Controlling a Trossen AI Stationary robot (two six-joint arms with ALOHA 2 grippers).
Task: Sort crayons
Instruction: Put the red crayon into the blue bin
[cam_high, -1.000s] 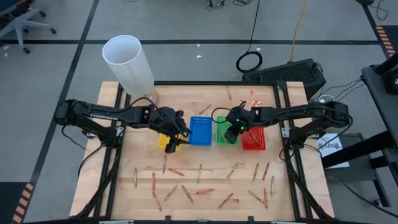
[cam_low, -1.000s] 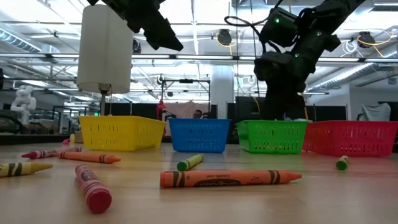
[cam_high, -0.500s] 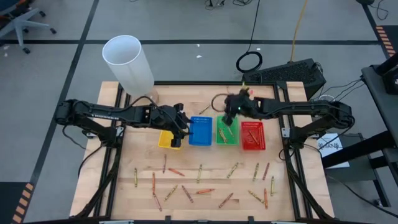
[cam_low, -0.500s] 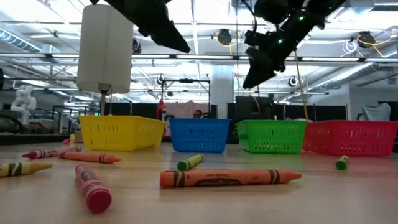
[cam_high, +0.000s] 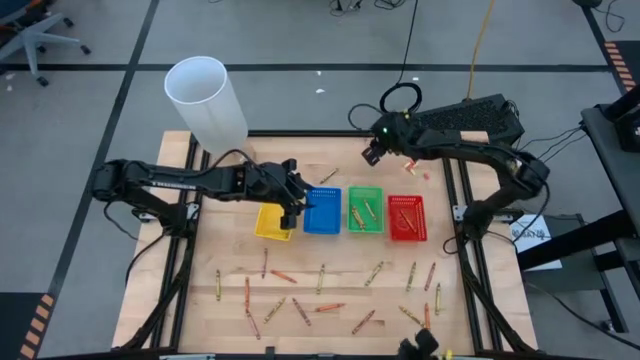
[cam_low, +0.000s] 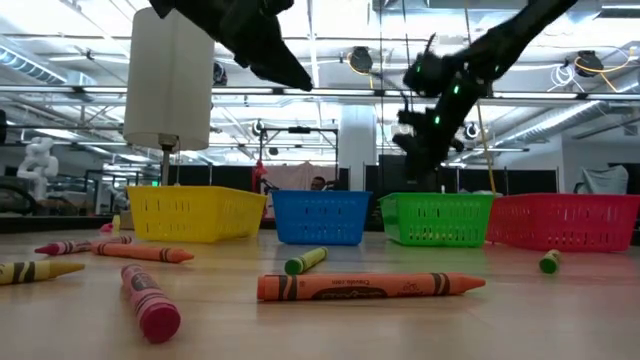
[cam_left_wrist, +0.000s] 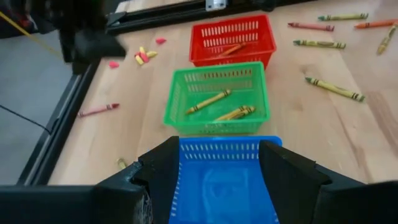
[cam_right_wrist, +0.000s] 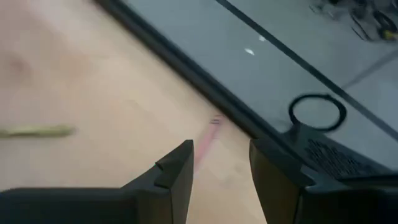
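The left gripper (cam_high: 296, 192) hangs over the gap between the yellow tray (cam_high: 270, 224) and the blue tray (cam_high: 322, 210), its fingers (cam_left_wrist: 163, 168) spread wide with nothing between them; from its wrist I look at a slant into the blue tray, which looks bare inside.

The right gripper (cam_high: 371, 152) is up near the table's far edge, beyond the green tray (cam_high: 365, 211) and well clear of it. Its fingers (cam_right_wrist: 176, 171) stand apart and hold nothing. Below them lies a pinkish-red crayon (cam_right_wrist: 205, 144) on the wood, close to the black frame rail (cam_right_wrist: 186, 62), and a yellowish-green crayon (cam_right_wrist: 37, 131) lies farther off on the boards.

The four trays sit in a row across the middle of the table (cam_high: 200, 300): yellow, blue, green, then the red tray (cam_high: 406, 218). The green tray holds three yellowish-green crayons (cam_left_wrist: 217, 106), and the red one holds at least one reddish crayon (cam_left_wrist: 231, 49).

Most of the crayons (cam_high: 320, 300) are loose, scattered over the near half of the table. From table height an orange crayon (cam_low: 370, 287) lies near, with a green crayon (cam_low: 305, 261) just behind it and a red crayon (cam_low: 150, 302), the nearest, to one side. A tall white cylinder (cam_high: 205, 100) stands at the far corner on the left arm's side.
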